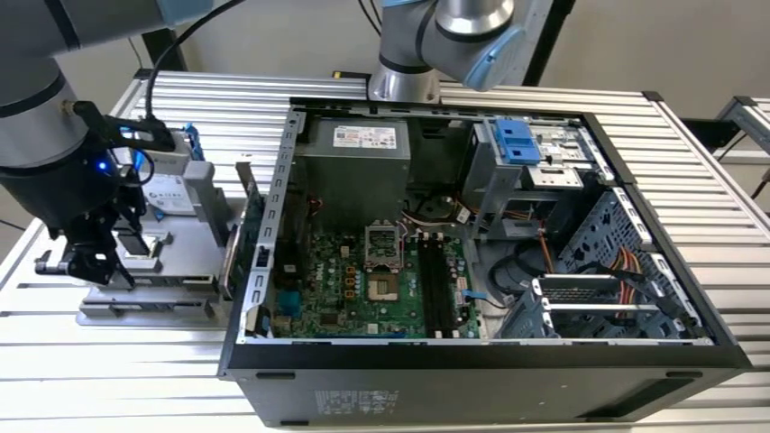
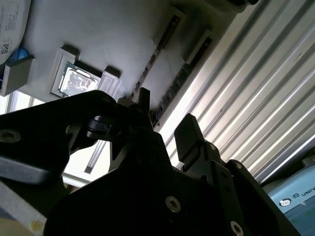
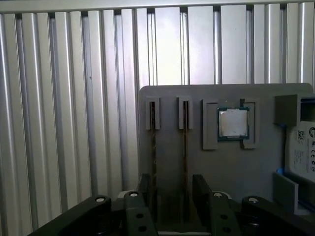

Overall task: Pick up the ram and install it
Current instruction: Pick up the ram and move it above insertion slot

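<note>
Two ram sticks stand on edge in slots of a grey holder (image 3: pixel 167 98); in the first wrist view one ram stick (image 3: pixel 152 147) runs beside the other ram stick (image 3: pixel 185 147). In the second wrist view the ram (image 2: pixel 173 88) lies just beyond the fingertips. My gripper (image 3: pixel 173 196) is open above the near ends of the sticks, with one dark finger (image 3: pixel 145 194) close by the first stick and the other finger (image 3: pixel 203 194) outside the second. Nothing is held. In the exterior view the gripper (image 1: pixel 96 262) hangs over the holder (image 1: pixel 157 302) on the exterior view's left.
An open computer case (image 1: pixel 481 361) sits in the middle, with its motherboard (image 1: pixel 349 289) and long black memory slots (image 1: pixel 439 289) exposed. A processor chip (image 3: pixel 233 123) and a hard drive in a blue frame (image 1: pixel 169 185) share the holder. A second arm's base (image 1: pixel 409 54) stands behind the case.
</note>
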Tool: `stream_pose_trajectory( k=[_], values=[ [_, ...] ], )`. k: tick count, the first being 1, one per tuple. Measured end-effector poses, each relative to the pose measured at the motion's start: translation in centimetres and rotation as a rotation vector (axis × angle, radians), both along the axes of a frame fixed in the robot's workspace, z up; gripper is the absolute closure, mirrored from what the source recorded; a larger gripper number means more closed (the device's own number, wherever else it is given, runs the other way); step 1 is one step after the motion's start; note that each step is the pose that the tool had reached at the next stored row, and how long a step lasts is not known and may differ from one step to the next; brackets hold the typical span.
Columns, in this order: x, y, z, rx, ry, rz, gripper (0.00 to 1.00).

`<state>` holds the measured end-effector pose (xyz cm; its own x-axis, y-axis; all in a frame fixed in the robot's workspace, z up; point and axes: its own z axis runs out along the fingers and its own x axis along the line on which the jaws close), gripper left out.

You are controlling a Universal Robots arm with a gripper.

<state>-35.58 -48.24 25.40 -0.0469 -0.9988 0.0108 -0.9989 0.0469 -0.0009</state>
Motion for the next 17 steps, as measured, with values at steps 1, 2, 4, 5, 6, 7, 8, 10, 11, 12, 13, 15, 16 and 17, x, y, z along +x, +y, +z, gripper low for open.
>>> stream_pose_trajectory(
  k=[1, 2, 4, 5, 6, 7, 8, 10, 11, 12, 13, 15, 16, 17],
  values=[
    [0.00, -0.11, -0.11, 0.0001, -0.0001, 0.000, 0.00],
    [0.00, -0.22, -0.21, 0.0000, 0.0000, 0.000, 0.00],
    [0.00, -0.41, -0.44, 0.0001, 0.0000, 0.000, 0.00],
    [0.00, -0.49, -0.55, 0.0001, 0.0001, 0.000, 0.00],
    [0.00, -0.59, -0.66, 0.0001, 0.0000, 0.000, 0.00],
    [0.00, -0.68, -0.77, 0.0001, 0.0001, 0.000, 0.00],
    [0.00, -0.78, -0.87, 0.0000, 0.0002, 0.000, 0.00],
    [0.00, -0.97, -1.09, 0.0002, 0.0003, 0.000, 0.00],
    [0.00, -1.05, -1.20, 0.0001, 0.0004, 0.000, 0.00],
    [0.00, -1.11, -1.31, 0.0002, 0.0003, 0.000, 0.00],
    [0.00, -1.17, -1.44, 0.0002, 0.0002, 0.000, 0.00],
    [0.00, -1.30, -1.65, 0.0001, 0.0005, 0.000, 0.00],
    [0.00, -1.36, -1.76, 0.0000, 0.0006, 0.000, 0.00],
    [0.00, -1.42, -1.89, 0.0001, 0.0004, 0.000, 0.00]
  ],
)
